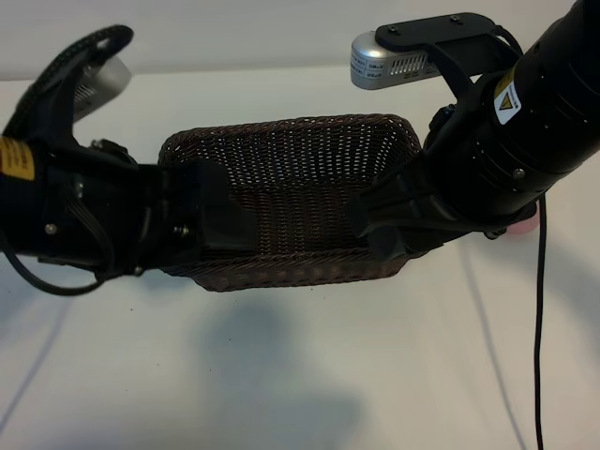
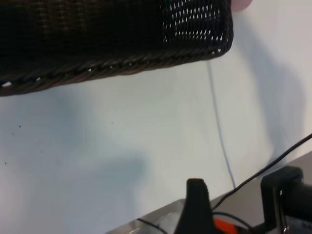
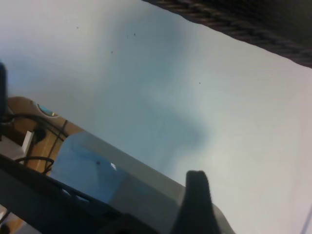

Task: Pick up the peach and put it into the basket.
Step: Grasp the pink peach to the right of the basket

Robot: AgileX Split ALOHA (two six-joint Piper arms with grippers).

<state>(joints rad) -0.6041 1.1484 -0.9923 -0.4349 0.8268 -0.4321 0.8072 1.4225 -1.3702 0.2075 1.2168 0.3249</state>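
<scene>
The dark-brown woven basket (image 1: 300, 276) sits mid-table, and nothing shows on the part of its floor that I can see. Only a pink sliver of the peach (image 1: 527, 223) shows, on the table just right of the basket, behind my right arm. It also peeks past the basket corner (image 2: 214, 39) as a pink edge, the peach (image 2: 242, 4). My left gripper (image 1: 223, 217) hangs over the basket's left end and my right gripper (image 1: 377, 230) over its right front corner. Both are open and hold nothing. Each wrist view shows a single dark finger (image 2: 196, 197) (image 3: 197, 192) above bare table.
A thin black cable (image 1: 539, 328) hangs down at the right, and a cable's thin shadow (image 2: 218, 126) lies on the white table. The table's near edge (image 3: 146, 170) and rig hardware lie beyond the fingers. The basket rim (image 3: 234, 24) crosses the right wrist view.
</scene>
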